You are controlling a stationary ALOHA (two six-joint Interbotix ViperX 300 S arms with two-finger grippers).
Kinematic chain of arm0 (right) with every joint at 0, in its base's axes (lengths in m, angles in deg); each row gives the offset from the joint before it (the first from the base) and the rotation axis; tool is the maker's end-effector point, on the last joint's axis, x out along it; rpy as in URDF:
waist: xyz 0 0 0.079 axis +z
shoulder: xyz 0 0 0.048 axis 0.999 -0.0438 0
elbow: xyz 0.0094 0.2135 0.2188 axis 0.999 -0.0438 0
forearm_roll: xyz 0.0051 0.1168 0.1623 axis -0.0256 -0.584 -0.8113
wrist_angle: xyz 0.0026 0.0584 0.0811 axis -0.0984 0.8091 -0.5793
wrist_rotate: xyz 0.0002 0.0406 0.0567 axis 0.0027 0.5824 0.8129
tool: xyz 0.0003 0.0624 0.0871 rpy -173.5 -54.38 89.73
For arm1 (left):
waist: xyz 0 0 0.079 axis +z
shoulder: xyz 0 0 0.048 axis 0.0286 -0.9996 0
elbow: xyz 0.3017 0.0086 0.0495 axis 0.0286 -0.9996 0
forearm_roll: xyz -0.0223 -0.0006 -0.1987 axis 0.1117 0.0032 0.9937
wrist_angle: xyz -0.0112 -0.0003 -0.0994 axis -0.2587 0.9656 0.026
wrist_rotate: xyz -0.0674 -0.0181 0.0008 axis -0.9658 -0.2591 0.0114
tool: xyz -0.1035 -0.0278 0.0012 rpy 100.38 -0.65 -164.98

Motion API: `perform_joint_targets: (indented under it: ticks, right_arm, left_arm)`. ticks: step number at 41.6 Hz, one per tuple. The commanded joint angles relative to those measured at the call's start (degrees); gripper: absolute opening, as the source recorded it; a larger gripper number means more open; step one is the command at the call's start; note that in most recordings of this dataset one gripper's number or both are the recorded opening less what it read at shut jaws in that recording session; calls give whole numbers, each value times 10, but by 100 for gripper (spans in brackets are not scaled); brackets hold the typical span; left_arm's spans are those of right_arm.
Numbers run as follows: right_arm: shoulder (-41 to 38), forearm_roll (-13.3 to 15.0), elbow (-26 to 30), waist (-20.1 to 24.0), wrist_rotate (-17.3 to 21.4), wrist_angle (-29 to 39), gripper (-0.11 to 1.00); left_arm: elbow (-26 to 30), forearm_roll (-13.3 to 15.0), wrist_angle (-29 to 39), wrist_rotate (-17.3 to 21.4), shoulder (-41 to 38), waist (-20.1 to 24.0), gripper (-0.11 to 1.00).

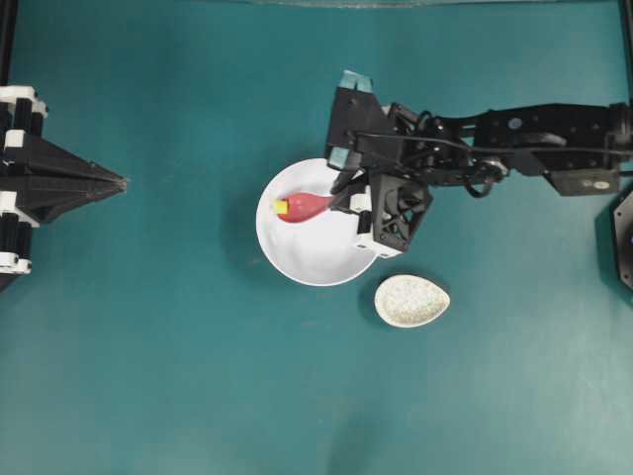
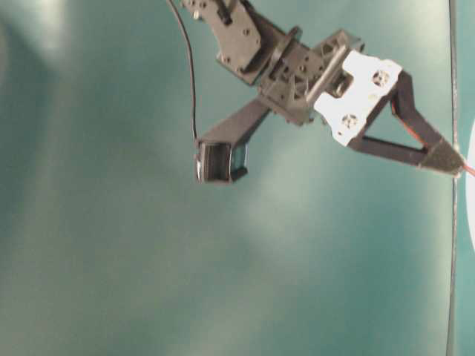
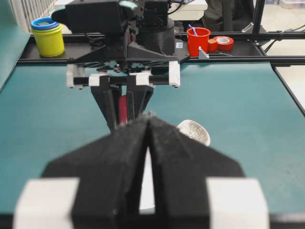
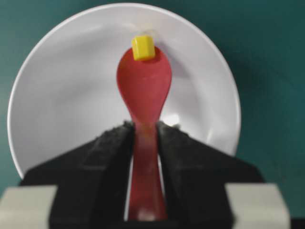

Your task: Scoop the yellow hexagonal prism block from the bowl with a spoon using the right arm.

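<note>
Yellow hexagonal prism block [image 4: 143, 47] perched at the far tip of the spoon [image 4: 144, 90], on the front lip of its red scoop, inside the white bowl [image 4: 62, 95]; seen from overhead, block [image 1: 281, 207] at the spoon's left end, spoon [image 1: 305, 207] lying across the bowl's upper half, bowl [image 1: 307, 252] spread beneath both. Behind the scoop, handle clamped between the two black fingers of the right gripper [image 4: 144, 131], pads pressed against either side of the red stem; right arm [image 1: 514, 143] stretching in from the right edge, wrist above the bowl's right rim. Speckled beige spoon rest [image 1: 411, 301] below and right of the gripper, just beside the bowl, apart from it. Left gripper [image 1: 121, 182] well away at the left edge of the teal table [image 1: 178, 376], fingers pressed tip to tip, grasping nothing.
</note>
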Motion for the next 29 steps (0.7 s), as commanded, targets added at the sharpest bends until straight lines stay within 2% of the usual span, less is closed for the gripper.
perform_joint_targets:
  ticks: [1,12,22,29]
  right_arm:
    - [28,2,-9,1,0,-23,24]
    - [83,0,-87,15,0,-124,24]
    - [148,0,-178,54,0,-280,24]
    - [185,1,-220,69,0,-372,24]
  left_arm:
    - [6,-2,-6,-1,-5,-1,0]
    - [6,-2,-6,-1,-5,0,0]
    - [6,-2,-7,-1,-5,-1,0]
    - [6,-2,-7,-2,-5,-1,0]
